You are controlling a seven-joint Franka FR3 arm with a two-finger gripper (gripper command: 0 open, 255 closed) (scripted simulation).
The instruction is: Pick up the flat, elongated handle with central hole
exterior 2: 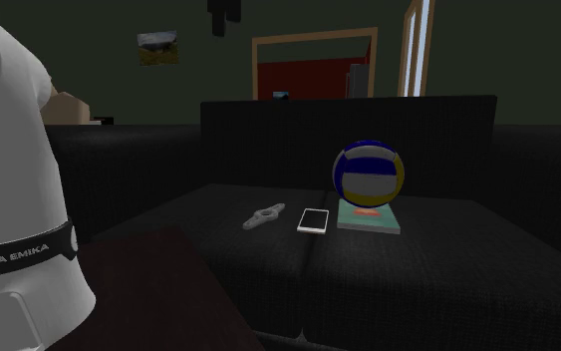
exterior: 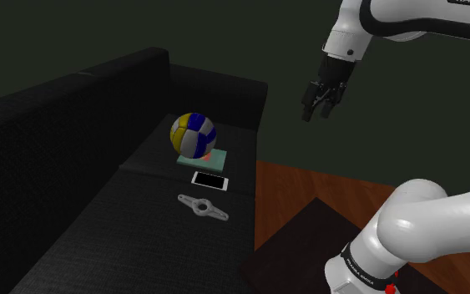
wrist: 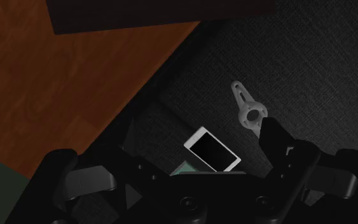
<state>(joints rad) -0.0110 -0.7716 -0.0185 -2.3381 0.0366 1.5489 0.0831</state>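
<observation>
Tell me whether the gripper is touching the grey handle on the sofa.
Apart. The shoulder view shows the gripper hanging in the air, with the handle lying on the sofa seat well below it.

Matt grey handle [exterior: 202, 206], rough dk cloth sofa [exterior: 99, 225], wood floor [exterior: 325, 188], smooth phone screen [wrist: 212, 151].

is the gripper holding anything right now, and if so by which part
Nothing is held. The gripper hangs open in the air, high above the grey handle, which lies flat on the dark sofa.
</observation>
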